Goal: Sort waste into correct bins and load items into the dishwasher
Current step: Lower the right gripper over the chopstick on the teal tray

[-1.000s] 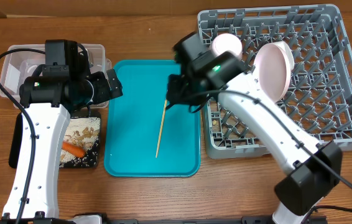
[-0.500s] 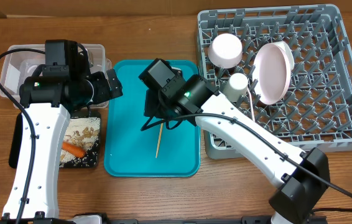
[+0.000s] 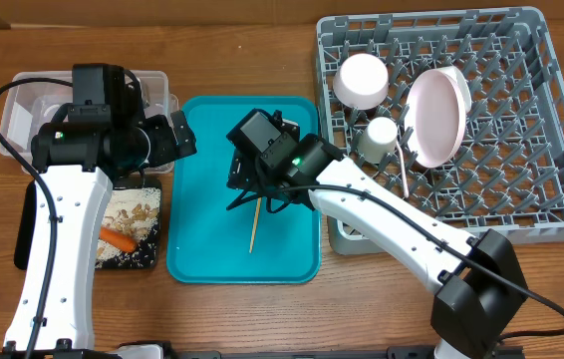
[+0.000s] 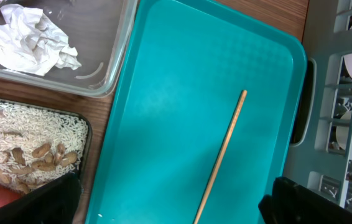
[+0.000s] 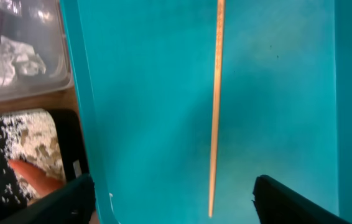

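While the right hand (image 3: 250, 199) hangs low over the teal tray (image 3: 202, 239), its fingers are spread wide and grasp nothing. The wooden chopstick (image 3: 254, 231) lies flat on the tray, running along its length, with its far end under the hand. In the right wrist view the chopstick (image 5: 216, 106) lies between the two dark fingertips and apart from both.

The left hand (image 3: 177, 135) is released too, and empty. It sits above the gap between the clear tub (image 3: 157, 85) and the teal tray's left edge. Crumpled white napkins (image 4: 27, 37) lie inside the tub. Just below the tub on the bench (image 3: 262, 319), the black tray (image 3: 147, 261) holds rice (image 4: 33, 127), tan nuts (image 4: 39, 152) and an orange carrot piece (image 3: 118, 237).

To the right of the teal tray stands the grey dish rack (image 3: 521, 214). Among its pegs are the white bowl (image 3: 362, 80), the small cup (image 3: 380, 135), the plate (image 3: 436, 115) tilted on edge, and a thin white fork (image 3: 403, 170) just beside the cup.
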`<state>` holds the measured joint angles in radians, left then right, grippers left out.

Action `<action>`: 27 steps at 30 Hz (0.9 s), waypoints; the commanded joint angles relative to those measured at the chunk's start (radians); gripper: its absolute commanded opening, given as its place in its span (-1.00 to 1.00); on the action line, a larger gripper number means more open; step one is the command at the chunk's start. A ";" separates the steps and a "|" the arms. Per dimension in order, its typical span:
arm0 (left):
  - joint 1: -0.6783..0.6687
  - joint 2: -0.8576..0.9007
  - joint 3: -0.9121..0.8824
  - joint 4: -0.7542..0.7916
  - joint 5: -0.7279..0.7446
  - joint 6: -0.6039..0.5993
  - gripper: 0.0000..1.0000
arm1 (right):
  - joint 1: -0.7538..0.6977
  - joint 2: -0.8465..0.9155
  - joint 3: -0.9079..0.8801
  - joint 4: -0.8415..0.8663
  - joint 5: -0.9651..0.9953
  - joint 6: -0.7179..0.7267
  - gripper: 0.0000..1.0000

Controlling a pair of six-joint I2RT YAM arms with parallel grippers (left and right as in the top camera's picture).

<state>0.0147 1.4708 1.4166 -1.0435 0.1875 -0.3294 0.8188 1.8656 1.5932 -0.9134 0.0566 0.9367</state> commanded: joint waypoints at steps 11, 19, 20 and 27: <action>-0.002 -0.020 0.025 0.000 0.004 0.008 1.00 | 0.006 0.089 -0.041 0.039 0.085 0.003 0.45; -0.002 -0.020 0.025 0.000 0.004 0.008 0.99 | 0.006 0.150 -0.041 0.073 0.109 0.003 0.33; -0.002 -0.020 0.025 0.000 0.004 0.008 1.00 | 0.006 0.156 -0.041 0.077 0.109 0.003 0.30; -0.002 -0.020 0.025 0.000 0.004 0.008 1.00 | 0.007 0.223 -0.041 0.106 0.124 0.002 0.19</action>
<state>0.0147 1.4708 1.4166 -1.0435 0.1875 -0.3294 0.8200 2.0476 1.5555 -0.8196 0.1600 0.9386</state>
